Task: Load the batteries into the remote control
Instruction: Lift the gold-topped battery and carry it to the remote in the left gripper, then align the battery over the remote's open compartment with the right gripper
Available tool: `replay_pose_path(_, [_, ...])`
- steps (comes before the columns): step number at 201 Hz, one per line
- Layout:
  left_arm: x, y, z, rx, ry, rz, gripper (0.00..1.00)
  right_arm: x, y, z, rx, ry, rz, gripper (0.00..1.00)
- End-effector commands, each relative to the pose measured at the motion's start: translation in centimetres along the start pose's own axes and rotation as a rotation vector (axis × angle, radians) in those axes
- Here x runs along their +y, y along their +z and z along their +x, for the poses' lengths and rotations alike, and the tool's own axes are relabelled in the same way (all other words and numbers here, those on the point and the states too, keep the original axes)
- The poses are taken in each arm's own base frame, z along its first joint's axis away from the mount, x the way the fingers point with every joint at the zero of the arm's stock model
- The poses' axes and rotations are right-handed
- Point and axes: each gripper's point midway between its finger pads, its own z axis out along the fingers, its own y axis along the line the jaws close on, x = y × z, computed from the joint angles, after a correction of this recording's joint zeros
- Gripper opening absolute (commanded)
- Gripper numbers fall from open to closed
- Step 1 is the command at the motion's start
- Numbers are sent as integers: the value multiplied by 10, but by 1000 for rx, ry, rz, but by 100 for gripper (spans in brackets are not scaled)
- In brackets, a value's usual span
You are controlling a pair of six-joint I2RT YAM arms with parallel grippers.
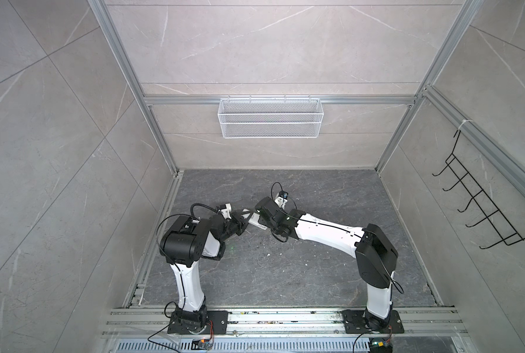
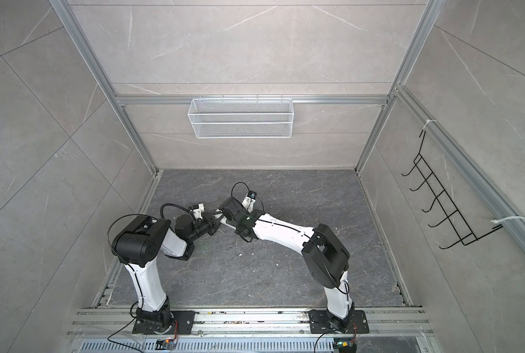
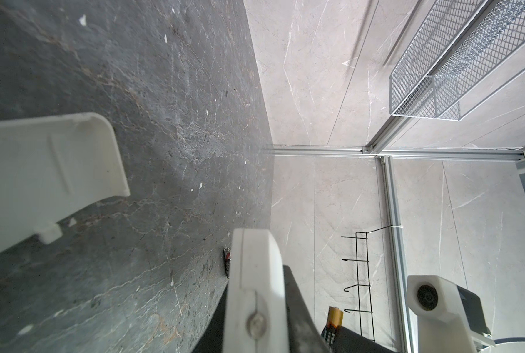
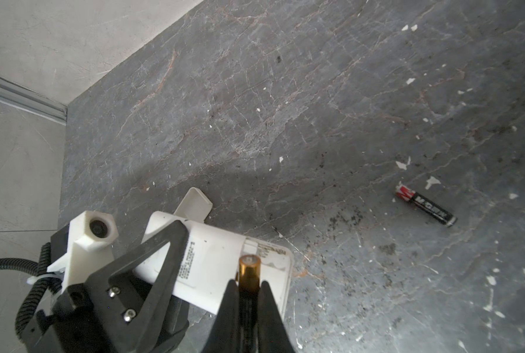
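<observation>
Right tool [image 4: 249, 284] pinches a battery [image 4: 249, 267] at the edge of the remote control [image 4: 218, 259] (left tool [image 4: 175, 240] clamps it), open floor [image 4: 316, 122] beyond.

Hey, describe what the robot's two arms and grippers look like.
The left arm and right arm share white shells with blocky black joint housings and black cables. The left gripper and right gripper have black tapered triangular fingers beside white camera mounts.
</observation>
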Motion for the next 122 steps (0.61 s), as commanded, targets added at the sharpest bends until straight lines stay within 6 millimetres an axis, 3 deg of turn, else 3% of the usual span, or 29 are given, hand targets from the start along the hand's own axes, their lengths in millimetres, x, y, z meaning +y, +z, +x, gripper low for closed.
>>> replay_pose_path(1, [-18, 2, -4, 4, 56, 60, 0, -3, 7, -1, -6, -37, 42, 0])
replay_pose_path(71, [-19, 1, -6, 0, 53, 62, 0, -19, 19, 6, 15, -46, 91, 0])
replay_pose_path(122, [-20, -1, -7, -7, 54, 62, 0, -19, 28, 15, 43, -36, 92, 0])
